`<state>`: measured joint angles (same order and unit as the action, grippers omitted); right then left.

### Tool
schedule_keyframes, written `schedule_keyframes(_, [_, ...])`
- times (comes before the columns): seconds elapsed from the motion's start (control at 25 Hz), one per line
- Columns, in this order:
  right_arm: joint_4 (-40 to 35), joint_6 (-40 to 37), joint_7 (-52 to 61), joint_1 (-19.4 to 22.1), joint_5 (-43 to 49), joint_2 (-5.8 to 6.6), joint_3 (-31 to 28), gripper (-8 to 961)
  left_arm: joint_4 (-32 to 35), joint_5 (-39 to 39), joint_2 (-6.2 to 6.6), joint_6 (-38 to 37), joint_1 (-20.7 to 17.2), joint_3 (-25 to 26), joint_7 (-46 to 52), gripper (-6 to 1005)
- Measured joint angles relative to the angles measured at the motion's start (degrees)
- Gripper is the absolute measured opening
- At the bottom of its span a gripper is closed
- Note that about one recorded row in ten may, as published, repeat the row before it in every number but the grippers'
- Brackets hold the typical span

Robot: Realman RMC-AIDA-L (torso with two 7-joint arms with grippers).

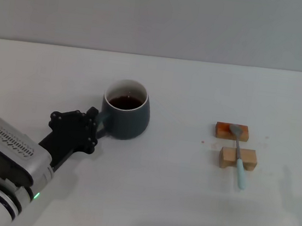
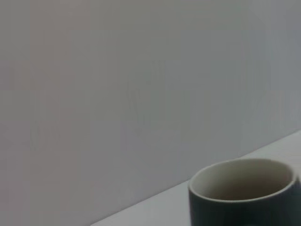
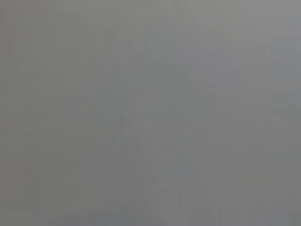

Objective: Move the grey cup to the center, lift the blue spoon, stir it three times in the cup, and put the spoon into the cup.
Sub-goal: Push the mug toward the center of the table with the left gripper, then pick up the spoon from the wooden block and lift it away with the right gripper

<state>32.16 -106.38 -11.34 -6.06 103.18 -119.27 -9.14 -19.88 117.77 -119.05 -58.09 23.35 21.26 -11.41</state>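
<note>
The grey cup (image 1: 126, 116) stands upright on the white table, left of the middle, with dark brown liquid inside. Its rim also shows in the left wrist view (image 2: 244, 186). My left gripper (image 1: 95, 125) is right at the cup's handle, on the cup's left side, low over the table. The blue spoon (image 1: 239, 157) lies across two small wooden blocks at the right, bowl on the far block, pale handle pointing toward me. My right gripper is out of view; its wrist view shows only plain grey.
Two wooden blocks carry the spoon: the far one (image 1: 224, 131) and the near one (image 1: 249, 158). The white table (image 1: 173, 204) runs back to a grey wall. My left arm (image 1: 8, 156) reaches in from the lower left.
</note>
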Motion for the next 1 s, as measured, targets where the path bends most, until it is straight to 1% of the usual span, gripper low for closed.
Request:
schedule_keyframes(0.12, [0.0, 0.0, 0.0, 0.0, 0.0, 0.00, 0.0, 717, -0.9, 0.0, -0.04, 0.0, 0.0, -1.2, 0.0, -1])
schedule_keyframes(0.44, [0.0, -0.1, 0.0, 0.0, 0.0, -0.04, 0.4, 717, -1.6, 0.0, -0.04, -0.4, -0.3, -1.6, 0.0, -2])
schedule_keyframes(0.56, [0.0, 0.2, 0.0, 0.0, 0.0, -0.11, 0.6, 717, -1.7, -0.1, 0.03, -1.5, -1.1, -1.5, 0.0, -2])
schedule_keyframes(0.6, [0.0, 0.9, -0.3, 0.0, -0.1, -0.15, 0.7, 717, -1.8, -0.3, 0.19, -3.3, -2.5, -0.9, 0.0, -2])
schedule_keyframes(0.64, [0.0, 0.9, -0.3, 0.0, -0.1, -0.15, 0.7, 717, -1.8, -0.3, 0.19, -3.3, -2.5, -0.9, 0.0, -2])
schedule_keyframes(0.76, [0.0, 3.1, -0.3, 0.0, -0.1, -0.21, 0.8, 717, -1.9, -0.5, 0.35, -7.0, -5.4, 1.3, 0.0, -2])
schedule_keyframes(0.8, [0.0, 4.3, -0.4, 0.0, -0.1, -0.23, 0.9, 717, -1.9, -0.5, 0.38, -9.8, -7.8, 3.5, 0.0, -2])
schedule_keyframes(0.84, [0.0, 5.7, -0.4, -0.1, -0.1, -0.25, 0.9, 717, -1.9, -0.5, 0.38, -9.8, -7.8, 3.5, 0.0, -2])
schedule_keyframes(0.96, [0.1, 10.1, -0.4, -0.3, -0.1, -0.27, 0.9, 717, -1.6, -0.5, 0.40, -13.4, -11.0, 6.5, 0.3, -2])
schedule_keyframes(1.0, [0.1, 13.1, -0.4, -0.3, -0.2, -0.30, 0.9, 717, -1.2, -0.5, 0.40, -14.9, -12.6, 8.3, 1.1, -2])
